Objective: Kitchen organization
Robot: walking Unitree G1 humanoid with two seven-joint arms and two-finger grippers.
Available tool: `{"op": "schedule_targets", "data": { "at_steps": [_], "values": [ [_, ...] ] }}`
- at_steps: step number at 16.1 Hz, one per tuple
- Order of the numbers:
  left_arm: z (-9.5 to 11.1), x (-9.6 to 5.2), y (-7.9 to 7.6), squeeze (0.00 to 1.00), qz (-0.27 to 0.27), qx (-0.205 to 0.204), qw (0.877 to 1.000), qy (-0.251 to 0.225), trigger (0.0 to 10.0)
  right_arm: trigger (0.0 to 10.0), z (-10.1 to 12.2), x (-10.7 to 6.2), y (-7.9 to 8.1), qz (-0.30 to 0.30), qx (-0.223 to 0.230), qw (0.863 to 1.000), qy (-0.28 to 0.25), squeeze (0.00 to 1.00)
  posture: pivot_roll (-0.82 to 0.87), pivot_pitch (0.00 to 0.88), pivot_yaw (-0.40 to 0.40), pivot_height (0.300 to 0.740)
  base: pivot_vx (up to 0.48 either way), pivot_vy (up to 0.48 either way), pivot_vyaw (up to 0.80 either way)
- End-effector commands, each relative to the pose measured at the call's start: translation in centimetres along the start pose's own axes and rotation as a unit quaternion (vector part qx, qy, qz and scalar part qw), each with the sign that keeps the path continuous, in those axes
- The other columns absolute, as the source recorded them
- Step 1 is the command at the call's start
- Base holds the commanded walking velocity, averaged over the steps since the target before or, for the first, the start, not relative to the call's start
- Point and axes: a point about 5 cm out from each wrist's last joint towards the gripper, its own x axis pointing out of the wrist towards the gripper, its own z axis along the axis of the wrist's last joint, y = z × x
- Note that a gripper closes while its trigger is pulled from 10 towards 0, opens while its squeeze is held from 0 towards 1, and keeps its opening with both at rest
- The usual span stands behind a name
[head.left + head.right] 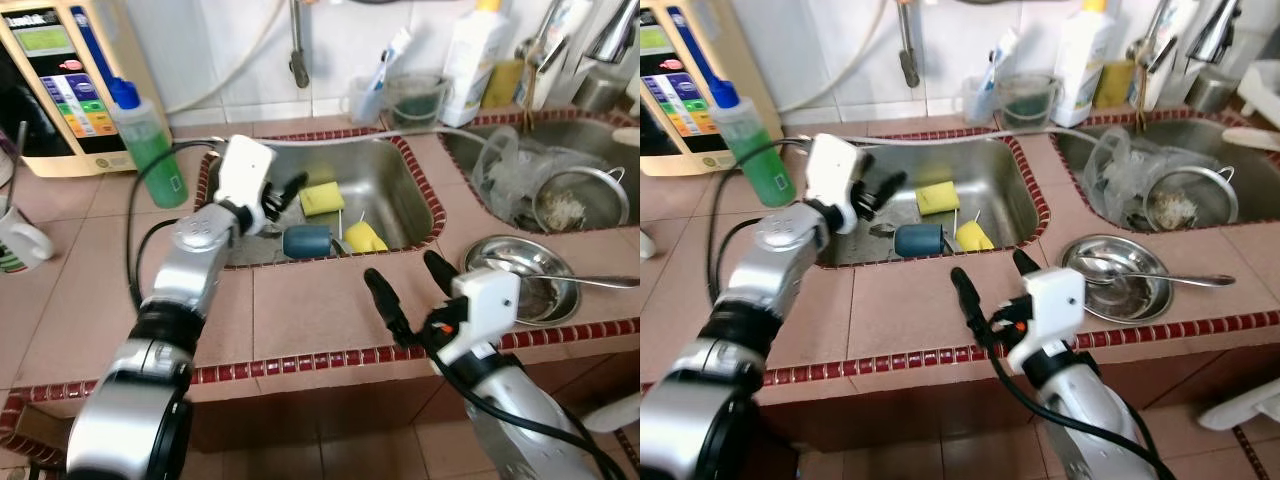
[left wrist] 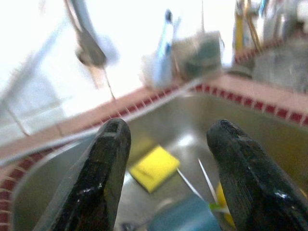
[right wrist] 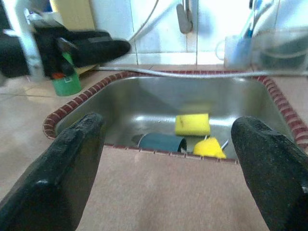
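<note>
Beside the sink (image 1: 420,190), a green bottle (image 1: 150,150) and steel bowl (image 1: 520,262).

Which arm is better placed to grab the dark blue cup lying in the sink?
Probably the left. The left gripper hangs open over the steel sink, just above the dark blue cup. The right gripper, also open, is over the tiled counter.

Both arms are built of silver metallic segments with black joint bands. Each wrist carries a white, box-shaped housing. The left gripper (image 1: 285,195) and right gripper (image 1: 408,287) each have two long, glossy black fingers with rounded tips. Black cables loop outside both forearms. The right wrist housing, lower centre of the head views, shows a small red-orange marking.
</note>
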Motion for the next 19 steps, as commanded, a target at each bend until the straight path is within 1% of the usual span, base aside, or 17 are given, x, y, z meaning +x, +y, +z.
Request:
{"op": "schedule_targets", "data": {
  "at_steps": [1, 2, 3, 5, 6, 8, 9, 13, 19],
  "values": [
    [0.3, -0.4, 0.2, 0.00, 0.014, -0.011, 1.000, -0.011, 10.0, 10.0, -0.1, 0.2, -0.2, -0.007, -0.009, 1.000, -0.004, 0.00, -0.20, 0.018, 0.054, 0.740, 0.000, 0.000, 0.00],
    [0.3, -1.3, -0.3, 0.00, 0.018, -0.050, 0.998, -0.034, 10.0, 10.0, -0.1, 0.8, -0.8, -0.035, -0.018, 0.999, -0.016, 0.00, -0.19, 0.010, 0.051, 0.740, 0.000, 0.000, 0.00],
    [0.4, -1.8, -0.7, 0.00, 0.015, -0.066, 0.997, -0.043, 10.0, 10.0, -0.2, 1.0, -1.1, -0.051, -0.021, 0.998, -0.023, 0.00, -0.19, 0.006, 0.051, 0.740, 0.000, 0.000, 0.00],
    [0.1, -2.6, -1.7, 0.00, 0.010, -0.078, 0.996, -0.050, 10.0, 10.0, -0.4, 1.4, -1.4, -0.065, -0.024, 0.997, -0.026, 0.00, -0.19, 0.000, 0.052, 0.740, 0.000, 0.000, 0.00],
    [-0.3, -3.3, -2.6, 0.00, 0.004, -0.072, 0.996, -0.053, 10.0, 10.0, -0.5, 1.5, -1.4, -0.063, -0.027, 0.997, -0.028, 0.00, -0.19, 0.000, 0.050, 0.740, 0.000, 0.000, 0.00],
    [-0.3, -3.7, -3.2, 0.00, -0.003, -0.074, 0.996, -0.058, 10.0, 10.0, -0.6, 1.7, -1.6, -0.067, -0.028, 0.997, -0.031, 0.00, -0.19, 0.000, 0.046, 0.740, 0.000, 0.000, 0.00],
    [-0.3, -4.0, -3.5, 0.00, -0.006, -0.084, 0.995, -0.062, 10.0, 10.0, -0.7, 1.8, -1.8, -0.070, -0.028, 0.997, -0.033, 0.00, -0.19, 0.000, 0.045, 0.740, 0.000, 0.000, 0.00],
    [0.2, -4.2, -3.3, 0.00, -0.002, -0.092, 0.994, -0.064, 10.0, 10.0, -0.8, 2.4, -1.9, -0.067, -0.032, 0.996, -0.042, 0.00, -0.17, 0.000, 0.036, 0.740, 0.000, -0.451, 0.00],
    [-0.4, -4.6, -3.7, 0.00, -0.002, -0.095, 0.994, -0.047, 10.0, 10.0, -0.9, 2.7, -2.4, -0.060, -0.038, 0.996, -0.044, 0.00, -0.16, 0.000, 0.016, 0.740, 0.000, -0.480, 0.00]
  ]
}}
